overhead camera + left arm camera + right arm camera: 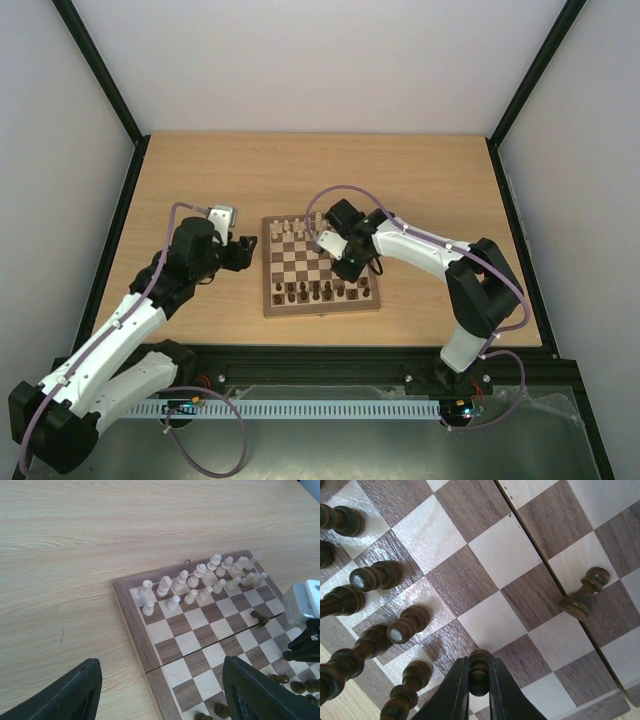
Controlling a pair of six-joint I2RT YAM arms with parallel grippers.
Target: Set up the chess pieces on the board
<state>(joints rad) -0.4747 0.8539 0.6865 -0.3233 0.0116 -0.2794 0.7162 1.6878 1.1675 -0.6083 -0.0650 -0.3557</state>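
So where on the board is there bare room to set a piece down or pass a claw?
Free: middle rows of the board between the cream pieces and the dark pieces, save a lone dark pawn. Crowded: both end rows; in the dark one the right claw is shut on a dark piece.

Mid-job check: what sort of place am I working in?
Probably a lab robot test cell: a wooden table enclosed by plain white walls and black frame posts, with a chessboard on it.

Board [131, 611] edge-cropped, dark pieces [340, 670] cut off
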